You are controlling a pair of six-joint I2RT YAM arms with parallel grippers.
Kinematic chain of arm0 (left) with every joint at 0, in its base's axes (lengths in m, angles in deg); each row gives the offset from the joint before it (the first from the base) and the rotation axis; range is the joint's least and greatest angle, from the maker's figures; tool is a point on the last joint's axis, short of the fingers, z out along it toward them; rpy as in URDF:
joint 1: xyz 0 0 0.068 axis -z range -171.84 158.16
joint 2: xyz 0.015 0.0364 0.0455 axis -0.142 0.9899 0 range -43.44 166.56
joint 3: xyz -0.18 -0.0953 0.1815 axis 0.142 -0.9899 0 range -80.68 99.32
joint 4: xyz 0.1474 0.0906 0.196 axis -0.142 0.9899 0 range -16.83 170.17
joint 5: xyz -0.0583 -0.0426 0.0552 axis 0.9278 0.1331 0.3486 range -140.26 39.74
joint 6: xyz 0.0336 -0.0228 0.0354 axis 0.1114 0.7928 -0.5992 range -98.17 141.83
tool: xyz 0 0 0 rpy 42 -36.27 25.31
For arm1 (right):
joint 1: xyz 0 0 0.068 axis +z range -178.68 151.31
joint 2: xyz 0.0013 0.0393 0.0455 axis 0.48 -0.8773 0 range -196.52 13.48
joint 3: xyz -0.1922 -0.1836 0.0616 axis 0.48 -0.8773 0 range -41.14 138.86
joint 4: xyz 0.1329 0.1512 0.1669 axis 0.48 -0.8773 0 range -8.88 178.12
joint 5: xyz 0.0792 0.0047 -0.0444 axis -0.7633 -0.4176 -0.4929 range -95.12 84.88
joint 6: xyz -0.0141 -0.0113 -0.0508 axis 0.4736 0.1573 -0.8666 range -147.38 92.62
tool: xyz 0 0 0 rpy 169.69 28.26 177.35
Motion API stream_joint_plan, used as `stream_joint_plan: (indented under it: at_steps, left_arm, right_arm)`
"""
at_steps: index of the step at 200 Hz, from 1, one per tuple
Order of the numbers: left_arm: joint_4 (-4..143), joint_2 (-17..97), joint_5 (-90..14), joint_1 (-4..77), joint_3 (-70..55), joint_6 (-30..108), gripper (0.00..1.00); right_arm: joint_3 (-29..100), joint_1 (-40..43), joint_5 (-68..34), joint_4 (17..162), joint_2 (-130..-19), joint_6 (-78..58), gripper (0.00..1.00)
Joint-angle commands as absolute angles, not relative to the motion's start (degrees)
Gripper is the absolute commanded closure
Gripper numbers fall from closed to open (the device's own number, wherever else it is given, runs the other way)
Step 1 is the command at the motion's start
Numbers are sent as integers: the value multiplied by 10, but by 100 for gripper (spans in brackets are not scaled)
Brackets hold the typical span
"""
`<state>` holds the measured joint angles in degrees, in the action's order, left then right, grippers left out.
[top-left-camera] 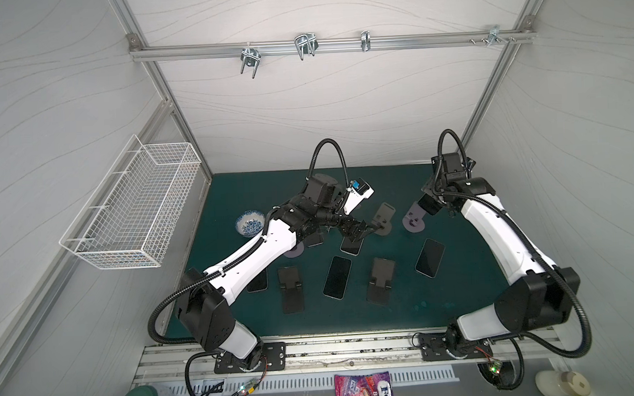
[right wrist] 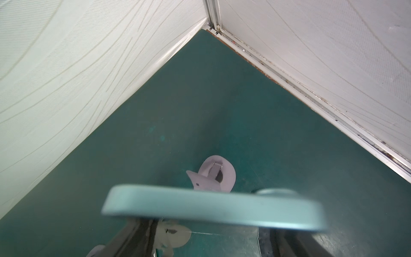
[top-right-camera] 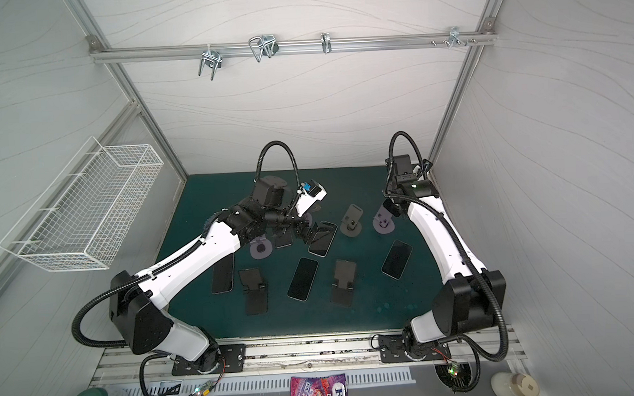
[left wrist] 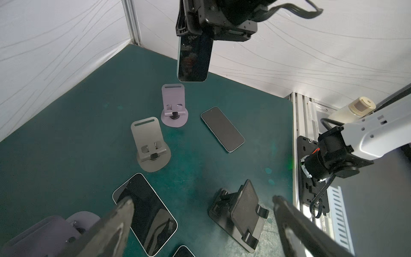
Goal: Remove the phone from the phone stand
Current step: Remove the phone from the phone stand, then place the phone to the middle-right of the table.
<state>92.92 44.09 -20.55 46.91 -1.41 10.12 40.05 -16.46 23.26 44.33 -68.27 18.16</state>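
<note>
My right gripper is shut on the phone, a teal-edged handset held by its long sides. In the left wrist view this phone hangs upright in the air, off the lavender phone stand below it. In both top views the stand sits empty near the back right of the green mat, under the right gripper. My left gripper is open and empty, low over another phone lying flat mid-mat.
A grey stand stands left of the lavender one. Two black folding stands and flat phones lie toward the front. A bowl of blue beads sits back left. A wire basket hangs on the left wall.
</note>
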Motion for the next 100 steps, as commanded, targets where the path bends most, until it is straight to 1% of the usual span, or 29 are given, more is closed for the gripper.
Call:
stream_joint_plan:
  at_steps: [1,48,100]
  left_arm:
    - [911,423,-217,467,-1,119,1]
    - [962,413,-234,481,9,112,1]
    - [966,388,-241,482,-8,123,1]
  right_arm:
    - [389,-167,220,430,-640,196,40]
    - [370,-170,191,401,-593,191,41]
    - [370,-178,143,338,-567,165,41]
